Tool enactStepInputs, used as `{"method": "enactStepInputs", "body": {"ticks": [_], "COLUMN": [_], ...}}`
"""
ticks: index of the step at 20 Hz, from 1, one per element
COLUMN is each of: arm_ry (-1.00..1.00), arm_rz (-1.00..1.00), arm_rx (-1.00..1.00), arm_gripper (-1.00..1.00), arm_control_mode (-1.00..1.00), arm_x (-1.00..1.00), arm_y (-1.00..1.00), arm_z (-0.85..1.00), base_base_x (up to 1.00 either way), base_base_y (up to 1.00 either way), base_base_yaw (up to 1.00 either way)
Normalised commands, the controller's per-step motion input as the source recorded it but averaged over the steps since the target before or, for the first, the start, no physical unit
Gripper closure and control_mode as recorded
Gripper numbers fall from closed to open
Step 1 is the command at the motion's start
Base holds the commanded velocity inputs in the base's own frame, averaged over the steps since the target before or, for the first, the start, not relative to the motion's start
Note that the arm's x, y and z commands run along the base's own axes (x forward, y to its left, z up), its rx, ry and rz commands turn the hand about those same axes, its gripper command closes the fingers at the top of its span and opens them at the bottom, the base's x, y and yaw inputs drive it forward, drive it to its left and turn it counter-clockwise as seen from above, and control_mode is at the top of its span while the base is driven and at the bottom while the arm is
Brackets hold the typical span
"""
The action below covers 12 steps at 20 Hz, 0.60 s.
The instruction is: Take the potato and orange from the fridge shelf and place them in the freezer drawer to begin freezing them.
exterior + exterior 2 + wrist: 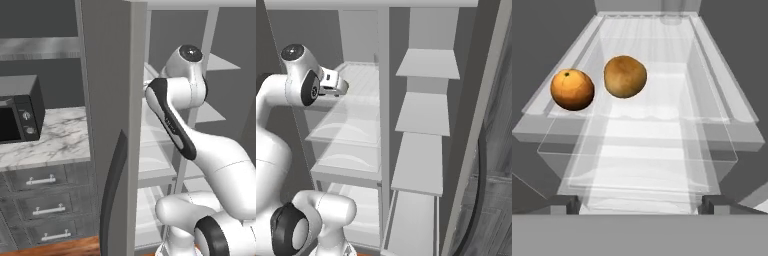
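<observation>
Sitting side by side on a clear glass fridge shelf [662,112], the orange [572,89] and the potato [625,76] fill the upper left of the hand view, the orange at the left and lower, the potato just right of it and slightly higher; a thin gap shows between them. Only the orange rests near the shelf's left edge. More clear shelves stack below toward the bottom of that frame. The claw [640,204] shows its two dark tips at the lower left and lower right of the hand view, spread wide with nothing between them, well short of both items. In the left base view the white arm [210,150] bends from the lower right up to the frame's upper middle, beside the open grey fridge door [112,100]; a microwave [19,110] stands on the marble surface [55,137] at left.
</observation>
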Motion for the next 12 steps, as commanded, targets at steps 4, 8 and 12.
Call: {"method": "enactStepInputs", "body": {"ticks": [4, 8, 12], "arm_ry": [0.00, 0.00, 0.01], "arm_rz": [0.00, 0.00, 0.05], "arm_rx": [0.00, 0.00, 0.00], "arm_gripper": [-1.00, -1.00, -1.00], "arm_control_mode": [-1.00, -1.00, -1.00], "arm_x": [0.61, 0.67, 0.65], "arm_y": [0.27, 0.20, 0.00], "arm_z": [0.00, -0.08, -0.29], "base_base_x": [0.00, 0.00, 0.00], "base_base_y": [0.00, 0.00, 0.00], "base_base_yaw": [0.00, 0.00, 0.00]}}
